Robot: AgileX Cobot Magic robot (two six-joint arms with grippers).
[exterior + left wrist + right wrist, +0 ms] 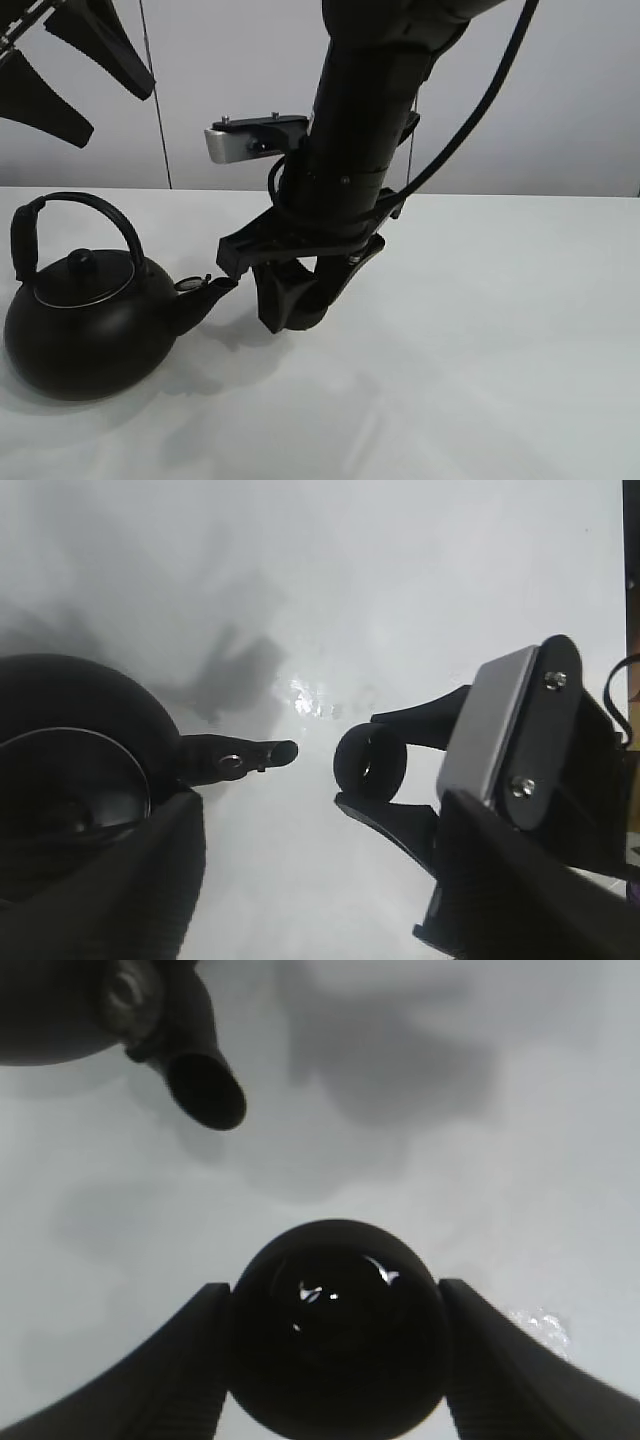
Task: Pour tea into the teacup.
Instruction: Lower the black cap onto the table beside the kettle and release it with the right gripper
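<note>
I count one kettle, one teacup and two grippers over one white table. The right gripper pinches the teacup, near the kettle's spout but apart from it, and the left gripper hangs spread wide above the kettle. The high view shows the kettle's arched handle and lid; the right wrist view alone looks into the teacup, where small glints show.
</note>
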